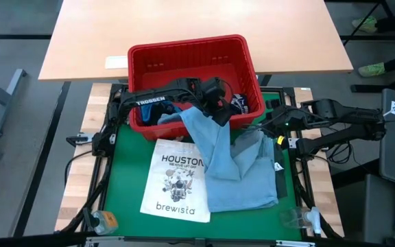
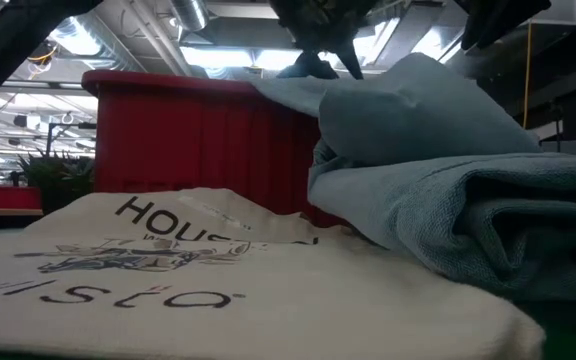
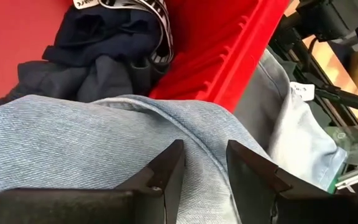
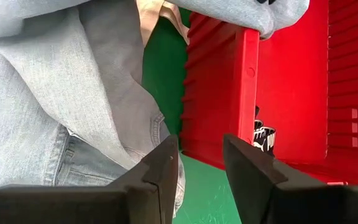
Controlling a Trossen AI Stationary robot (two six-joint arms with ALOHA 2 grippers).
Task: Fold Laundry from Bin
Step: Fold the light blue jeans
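Over the red bin's (image 1: 187,55) front rim drapes the light blue denim shirt (image 1: 242,171), crumpled beside the tote bag (image 1: 177,178). Left gripper (image 3: 202,163) hovers part open over its fabric; right gripper (image 4: 201,158) hangs released near the bin's corner.

The bin (image 1: 184,53) is bright red with ribbed walls, the shirt (image 1: 242,175) draped over its rim is pale blue denim, a navy garment (image 3: 98,46) lies inside, the tote (image 1: 177,180) is cream with black lettering and a drawing, and the mat (image 1: 125,171) is green.
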